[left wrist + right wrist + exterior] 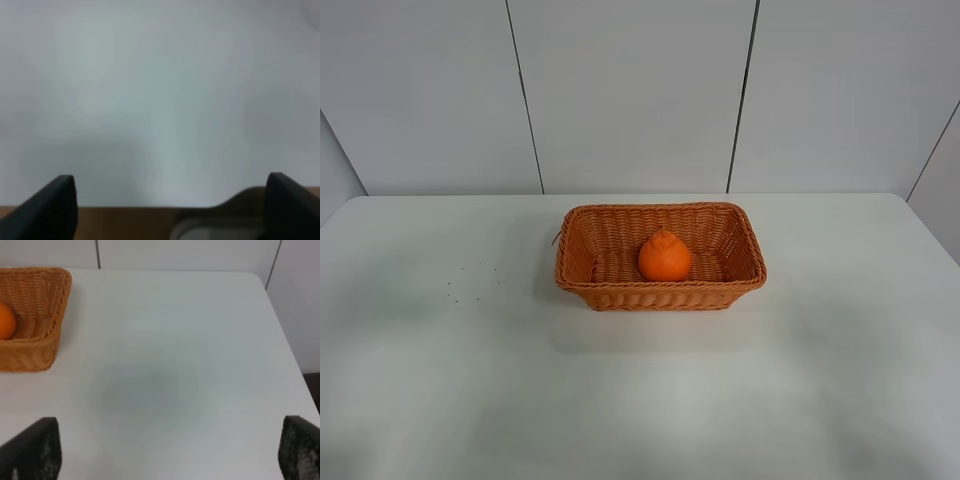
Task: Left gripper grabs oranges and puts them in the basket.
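Observation:
A bright orange (pixel 665 257) with a stem bump sits inside the woven wicker basket (pixel 582 245) at the middle of the white table. No arm shows in the exterior high view. In the left wrist view my left gripper (pixel 170 200) is open and empty, its black fingertips (pixel 55 205) wide apart over bare table near the front edge. In the right wrist view my right gripper (pixel 167 450) is open and empty; the basket (pixel 45 315) and part of the orange (pixel 6 320) show at that view's edge.
The white table (pixel 440 380) has a few small dark specks (pixel 470 282) left of the basket. Grey wall panels (pixel 630 90) stand behind the table's far edge. A brown strip (pixel 125 222) shows beyond the table's edge in the left wrist view.

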{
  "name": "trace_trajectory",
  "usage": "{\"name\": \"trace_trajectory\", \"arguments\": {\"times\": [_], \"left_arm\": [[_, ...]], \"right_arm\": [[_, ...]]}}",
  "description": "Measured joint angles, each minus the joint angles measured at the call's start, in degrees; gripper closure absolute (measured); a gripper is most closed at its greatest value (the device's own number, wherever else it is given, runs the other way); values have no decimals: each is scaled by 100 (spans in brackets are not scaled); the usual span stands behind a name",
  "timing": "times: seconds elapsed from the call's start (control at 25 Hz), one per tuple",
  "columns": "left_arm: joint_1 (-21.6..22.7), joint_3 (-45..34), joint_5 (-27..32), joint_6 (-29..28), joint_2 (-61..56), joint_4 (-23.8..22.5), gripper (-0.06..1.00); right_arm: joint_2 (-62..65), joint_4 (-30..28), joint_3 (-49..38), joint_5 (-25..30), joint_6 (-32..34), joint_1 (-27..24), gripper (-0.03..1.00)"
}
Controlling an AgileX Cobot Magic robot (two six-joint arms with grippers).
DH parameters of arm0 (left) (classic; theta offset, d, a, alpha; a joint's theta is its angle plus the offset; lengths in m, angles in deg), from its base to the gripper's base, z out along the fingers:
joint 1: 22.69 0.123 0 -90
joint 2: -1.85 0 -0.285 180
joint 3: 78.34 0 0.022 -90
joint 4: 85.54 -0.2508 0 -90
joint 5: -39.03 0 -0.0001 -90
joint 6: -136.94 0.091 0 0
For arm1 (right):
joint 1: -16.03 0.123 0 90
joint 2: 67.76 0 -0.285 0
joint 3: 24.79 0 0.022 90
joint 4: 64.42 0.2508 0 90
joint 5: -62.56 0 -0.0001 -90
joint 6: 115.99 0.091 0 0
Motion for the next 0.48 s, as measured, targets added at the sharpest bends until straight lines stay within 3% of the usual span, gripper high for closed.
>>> {"name": "trace_trajectory", "arguments": {"times": [0.2, 0.48], "left_arm": [[0, -750, -164, 0, -1298, -24, 9], [0, -774, -209, 0, -2475, -35, 9]], "right_arm": [[0, 0, 0, 0, 0, 0, 27], [0, 0, 0, 0, 0, 0, 27]]}}
